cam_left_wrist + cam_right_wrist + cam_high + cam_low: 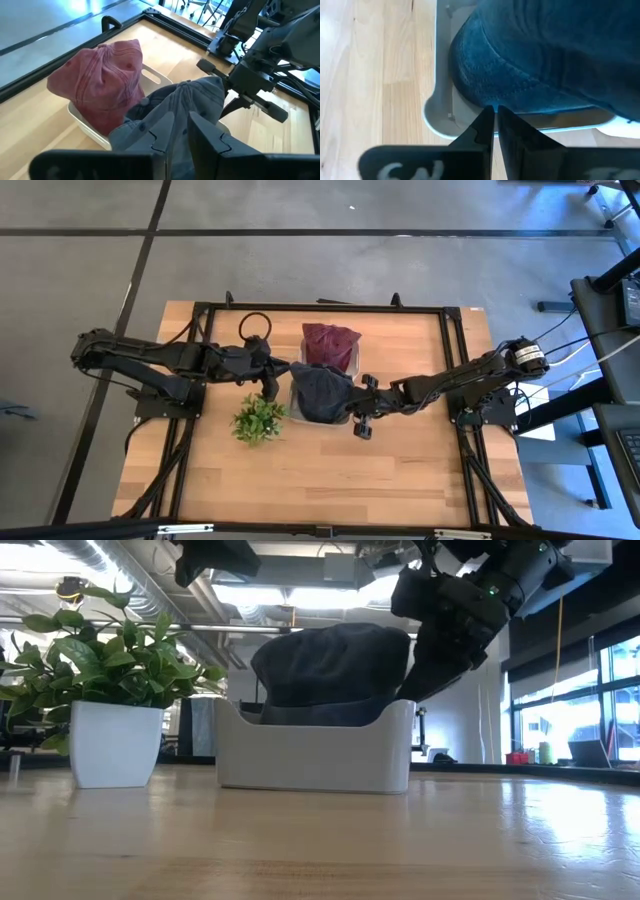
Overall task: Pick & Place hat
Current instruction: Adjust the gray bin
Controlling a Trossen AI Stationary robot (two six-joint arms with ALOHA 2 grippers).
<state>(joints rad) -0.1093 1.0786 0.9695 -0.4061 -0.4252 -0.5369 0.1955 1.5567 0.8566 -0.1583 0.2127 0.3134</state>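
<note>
The grey hat [320,391] sits in a white tray [312,752] mid-bench, just in front of a second tray holding the red hat [330,343]. My right gripper [494,111] has its empty jaws nearly together beside the grey hat's brim at the tray's rim. My left gripper [181,131] is at the hat's other side, jaws slightly open and empty, well above it. A potted plant [259,419] stands just beside the tray.
</note>
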